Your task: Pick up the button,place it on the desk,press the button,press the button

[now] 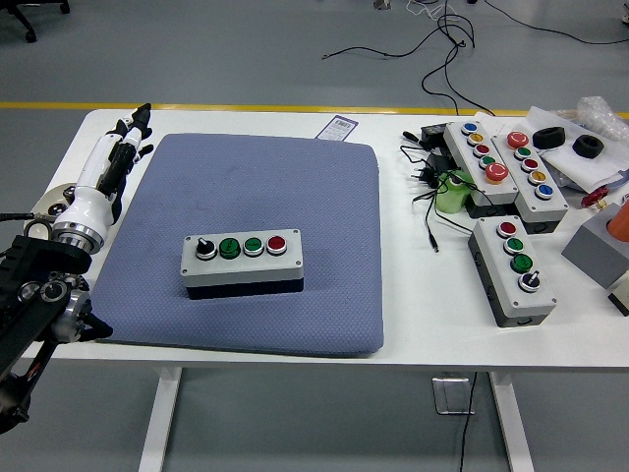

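White table (246,123) carries a blue mat (324,197); button box (242,262) sits free for pressing, left hand (116,162) aside, fingers straight, together, empty.

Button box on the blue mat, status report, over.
Left hand open, empty, at the mat's left edge. Right hand not in view. Button box flat on the blue mat, untouched. Nothing on the mat blocks it.

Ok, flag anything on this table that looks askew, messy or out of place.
The button box sits flat and roughly square on the blue mat, nothing odd there. The untidy part is the right side: loose black cables tangle beside the other button boxes, which lie at differing angles.
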`<control>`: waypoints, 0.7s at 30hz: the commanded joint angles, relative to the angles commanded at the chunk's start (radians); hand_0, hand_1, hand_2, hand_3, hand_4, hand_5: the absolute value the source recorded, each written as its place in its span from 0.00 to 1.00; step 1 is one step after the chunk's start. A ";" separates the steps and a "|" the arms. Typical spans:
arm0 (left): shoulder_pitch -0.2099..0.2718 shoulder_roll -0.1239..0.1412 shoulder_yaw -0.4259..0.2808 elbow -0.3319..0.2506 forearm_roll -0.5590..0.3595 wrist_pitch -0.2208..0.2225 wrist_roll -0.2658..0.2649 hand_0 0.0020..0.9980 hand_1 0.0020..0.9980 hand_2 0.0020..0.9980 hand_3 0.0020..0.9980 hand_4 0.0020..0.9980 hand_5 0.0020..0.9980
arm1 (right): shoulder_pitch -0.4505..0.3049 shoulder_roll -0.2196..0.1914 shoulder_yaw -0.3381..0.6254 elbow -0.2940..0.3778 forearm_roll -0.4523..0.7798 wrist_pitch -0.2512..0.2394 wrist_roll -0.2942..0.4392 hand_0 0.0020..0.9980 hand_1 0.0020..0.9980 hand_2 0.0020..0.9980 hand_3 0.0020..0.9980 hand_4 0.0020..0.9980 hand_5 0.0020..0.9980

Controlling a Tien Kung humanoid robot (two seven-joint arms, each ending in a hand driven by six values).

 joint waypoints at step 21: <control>0.029 -0.018 -0.015 -0.012 0.045 -0.043 0.026 0.87 0.92 0.96 0.94 0.61 1.00 | -0.001 0.000 0.008 0.000 -0.010 -0.003 -0.001 0.54 0.67 0.73 0.62 0.31 0.13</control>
